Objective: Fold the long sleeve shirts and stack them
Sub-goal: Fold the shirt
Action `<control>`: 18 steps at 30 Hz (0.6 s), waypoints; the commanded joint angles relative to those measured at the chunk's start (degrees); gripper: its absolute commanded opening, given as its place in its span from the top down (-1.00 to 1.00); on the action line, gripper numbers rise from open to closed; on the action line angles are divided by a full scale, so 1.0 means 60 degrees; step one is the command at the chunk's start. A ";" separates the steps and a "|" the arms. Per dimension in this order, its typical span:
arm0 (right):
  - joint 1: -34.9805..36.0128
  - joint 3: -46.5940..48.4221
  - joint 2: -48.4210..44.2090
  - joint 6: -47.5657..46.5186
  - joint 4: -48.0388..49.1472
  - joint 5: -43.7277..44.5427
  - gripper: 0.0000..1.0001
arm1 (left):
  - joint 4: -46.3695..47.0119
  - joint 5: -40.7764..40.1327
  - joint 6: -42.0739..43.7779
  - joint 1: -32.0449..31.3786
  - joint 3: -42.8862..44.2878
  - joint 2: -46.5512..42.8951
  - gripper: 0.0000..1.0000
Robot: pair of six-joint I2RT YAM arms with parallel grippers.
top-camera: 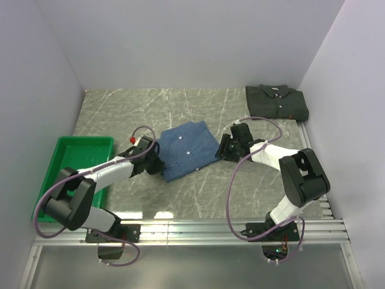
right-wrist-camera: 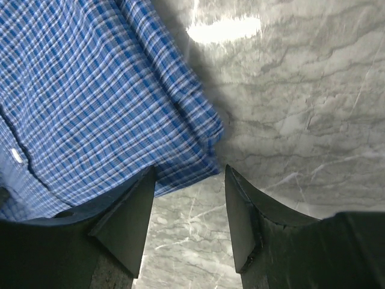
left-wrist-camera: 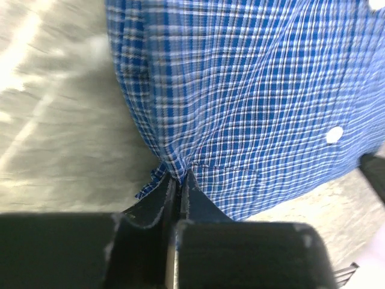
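Near-mid table: left gripper [top-camera: 154, 158] sits at the left edge of the blue shirt [top-camera: 187, 149]. In the left wrist view, left gripper [left-wrist-camera: 178, 180] is clenched, with a small pucker of the hem of the blue shirt [left-wrist-camera: 252, 90] nipped between the jaws. Thin pinch, probably only a layer or two.

Right gripper [top-camera: 226, 148] is at the shirt's right side. In the right wrist view, right gripper [right-wrist-camera: 186, 208] is released, jaws apart over bare table [right-wrist-camera: 301, 120]. The corner of the blue shirt [right-wrist-camera: 90, 90] lies just beyond and by the left finger, nothing gripped.

The blue shirt lies mid-table as a rough, flat folded rectangle, white button [left-wrist-camera: 334, 135] facing up. Green tray [top-camera: 60, 174] is at left, apart from the shirt.

Far right corner: dark shirt [top-camera: 278, 102] already folded, collar up.

Handling guess: light, soft, limp cloth. It will sag and unfold if lifted from one point, and may slide on the smooth table [top-camera: 150, 102]. Best taken at both side edges at once, biting through all layers near the corners, and kept low when carried to the dark shirt.
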 commanded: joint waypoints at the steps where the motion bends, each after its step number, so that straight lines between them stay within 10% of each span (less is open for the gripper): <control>1: -0.0008 -0.0205 -0.0446 0.0065 0.0245 -0.0107 -0.14 | 0.0386 0.0299 0.0250 0.0542 -0.0358 -0.0815 0.94; 18: -0.0008 -0.0601 -0.1619 0.0065 0.0113 -0.0138 -0.12 | 0.2674 0.2469 -0.0087 0.1730 -0.2894 -0.2132 0.80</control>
